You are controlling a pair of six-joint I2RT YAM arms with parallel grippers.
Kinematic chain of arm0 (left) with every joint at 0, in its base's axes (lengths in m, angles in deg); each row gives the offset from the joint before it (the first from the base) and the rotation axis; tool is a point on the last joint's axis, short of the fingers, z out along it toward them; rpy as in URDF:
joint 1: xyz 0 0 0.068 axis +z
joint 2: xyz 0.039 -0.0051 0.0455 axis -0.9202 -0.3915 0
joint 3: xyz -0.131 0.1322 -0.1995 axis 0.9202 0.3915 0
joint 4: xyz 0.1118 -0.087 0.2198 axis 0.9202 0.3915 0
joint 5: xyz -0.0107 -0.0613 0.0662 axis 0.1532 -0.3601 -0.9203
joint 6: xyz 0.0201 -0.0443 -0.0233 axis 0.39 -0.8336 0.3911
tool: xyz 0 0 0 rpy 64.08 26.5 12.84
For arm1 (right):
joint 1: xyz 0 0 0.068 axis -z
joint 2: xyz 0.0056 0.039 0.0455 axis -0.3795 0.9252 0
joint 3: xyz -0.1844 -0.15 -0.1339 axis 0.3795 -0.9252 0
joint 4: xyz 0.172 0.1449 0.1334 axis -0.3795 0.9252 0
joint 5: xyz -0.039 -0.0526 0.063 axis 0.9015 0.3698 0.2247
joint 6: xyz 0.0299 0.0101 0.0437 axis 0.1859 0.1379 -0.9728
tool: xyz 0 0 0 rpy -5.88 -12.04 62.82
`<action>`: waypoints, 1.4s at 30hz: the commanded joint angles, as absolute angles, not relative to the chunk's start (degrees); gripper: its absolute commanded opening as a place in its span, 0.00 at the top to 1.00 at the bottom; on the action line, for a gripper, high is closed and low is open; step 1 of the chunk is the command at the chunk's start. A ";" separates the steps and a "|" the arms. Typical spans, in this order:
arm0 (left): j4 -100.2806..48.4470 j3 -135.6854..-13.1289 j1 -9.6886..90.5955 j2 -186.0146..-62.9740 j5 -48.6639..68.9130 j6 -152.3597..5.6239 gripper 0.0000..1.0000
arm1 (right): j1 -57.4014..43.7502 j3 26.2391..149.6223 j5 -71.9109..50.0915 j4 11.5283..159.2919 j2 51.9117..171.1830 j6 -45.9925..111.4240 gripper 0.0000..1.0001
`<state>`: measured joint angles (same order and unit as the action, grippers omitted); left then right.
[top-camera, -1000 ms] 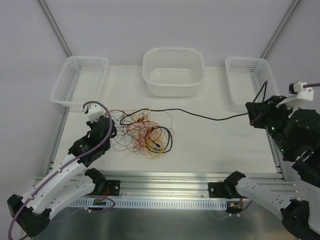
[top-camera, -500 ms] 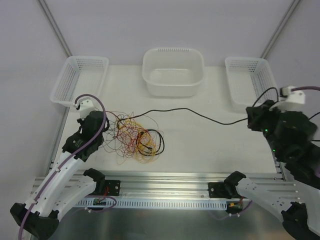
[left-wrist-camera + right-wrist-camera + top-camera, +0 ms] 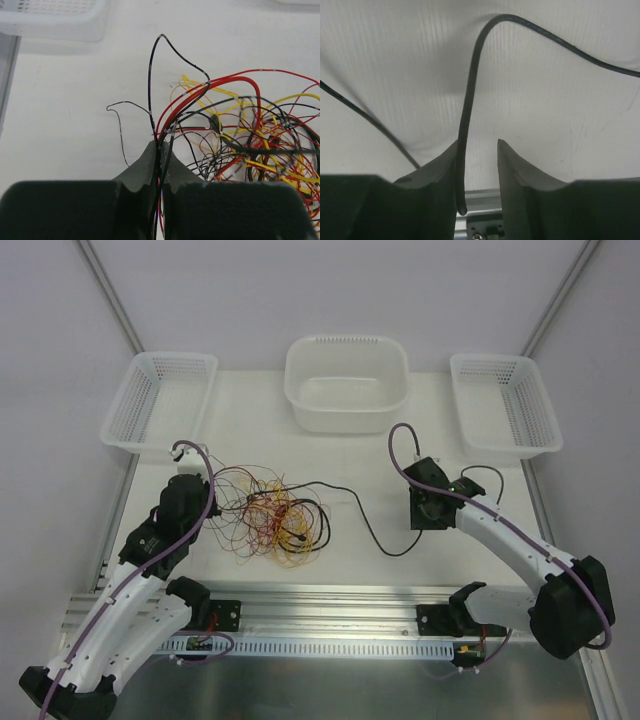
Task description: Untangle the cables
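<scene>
The left gripper (image 3: 160, 152) is pinched tight on a few thin black and red strands of the cables (image 3: 258, 100), whose red, yellow and black tangle spreads right over the white table (image 3: 60, 90); a white basket (image 3: 50, 27) sits top left

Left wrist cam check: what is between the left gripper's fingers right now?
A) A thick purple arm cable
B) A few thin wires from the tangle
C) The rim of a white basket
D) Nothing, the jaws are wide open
B: in the left wrist view the left gripper has its fingertips pinched together on thin red and black wires that lead into the tangle.
</scene>
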<state>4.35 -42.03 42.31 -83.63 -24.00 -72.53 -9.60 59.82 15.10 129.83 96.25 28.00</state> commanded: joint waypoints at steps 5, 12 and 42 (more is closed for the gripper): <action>-0.17 -40.91 42.96 -83.98 -16.95 -68.91 1.00 | -14.93 66.50 4.11 122.96 98.06 37.22 0.33; -0.26 -40.91 42.96 -84.95 -15.19 -69.26 1.00 | -20.67 79.42 1.66 127.00 95.33 51.47 0.25; -0.26 -40.38 43.05 -83.36 -15.10 -69.08 1.00 | -19.45 90.43 -17.86 100.12 130.48 69.86 0.36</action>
<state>1.73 -40.70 42.33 -83.59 -16.11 -69.78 -19.92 87.56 -16.83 105.68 129.31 68.37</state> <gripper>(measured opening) 0.017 0.645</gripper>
